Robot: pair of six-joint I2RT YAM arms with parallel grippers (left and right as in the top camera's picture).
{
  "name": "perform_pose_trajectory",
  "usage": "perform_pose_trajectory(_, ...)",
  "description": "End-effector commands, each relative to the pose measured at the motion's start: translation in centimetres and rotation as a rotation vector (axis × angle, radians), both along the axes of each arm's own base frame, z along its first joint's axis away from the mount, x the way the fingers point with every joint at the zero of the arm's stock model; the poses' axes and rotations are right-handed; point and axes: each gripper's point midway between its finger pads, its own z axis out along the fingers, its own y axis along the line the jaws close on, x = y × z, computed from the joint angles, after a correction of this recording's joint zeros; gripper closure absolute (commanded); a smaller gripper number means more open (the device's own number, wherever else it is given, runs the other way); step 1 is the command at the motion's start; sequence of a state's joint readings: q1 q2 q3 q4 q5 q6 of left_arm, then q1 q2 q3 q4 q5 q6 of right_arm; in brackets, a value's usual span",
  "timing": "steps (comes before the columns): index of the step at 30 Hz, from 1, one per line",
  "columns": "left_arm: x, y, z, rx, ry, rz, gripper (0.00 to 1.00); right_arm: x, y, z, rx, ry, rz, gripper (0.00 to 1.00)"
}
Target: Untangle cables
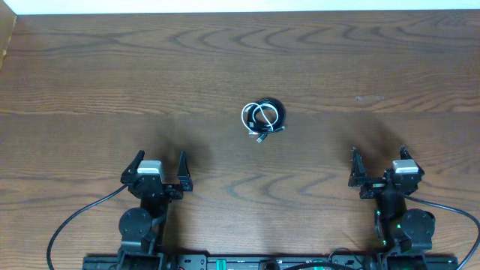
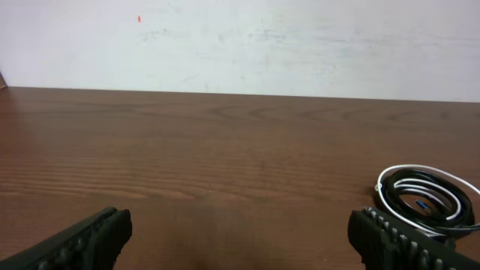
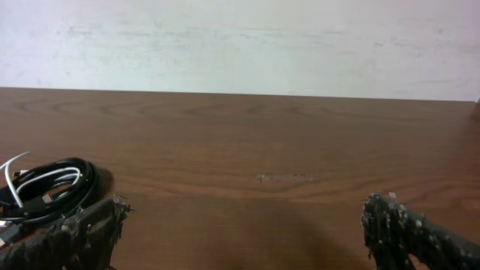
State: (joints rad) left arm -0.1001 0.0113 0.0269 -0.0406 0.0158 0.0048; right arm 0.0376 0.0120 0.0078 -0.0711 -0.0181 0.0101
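Observation:
The cables [image 1: 263, 118] lie in one small coiled bundle of white and black cords at the middle of the wooden table, with a plug end sticking out at the bundle's front. The bundle shows at the right edge of the left wrist view [image 2: 425, 196] and at the left edge of the right wrist view [image 3: 46, 191]. My left gripper [image 1: 158, 166] is open and empty near the front left. My right gripper [image 1: 379, 161] is open and empty near the front right. Both are well short of the bundle.
The wooden table [image 1: 240, 67] runs wide to the back, where a pale wall [image 2: 240, 45] rises. Thick black wires [image 1: 75, 217] trail from the arm bases at the front edge.

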Motion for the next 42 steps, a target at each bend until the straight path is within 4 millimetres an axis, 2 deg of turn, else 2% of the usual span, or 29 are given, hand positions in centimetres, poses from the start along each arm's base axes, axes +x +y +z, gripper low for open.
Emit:
perform_pose_trajectory(1, -0.04, 0.46, -1.71, 0.023, 0.046, 0.026, 0.02, -0.02, -0.07, -0.09, -0.015, 0.0, -0.004, 0.01)
perform_pose_trajectory(40, -0.04, 0.47, -1.71, 0.023, 0.046, 0.026, 0.02, -0.02, -0.07, -0.09, -0.015, 0.0, -0.004, 0.01)
perform_pose_trajectory(42, -0.04, 0.46, -1.71, 0.023, 0.046, 0.026, 0.02, 0.0, -0.64, -0.04, -0.056, -0.003, -0.034, 0.01)
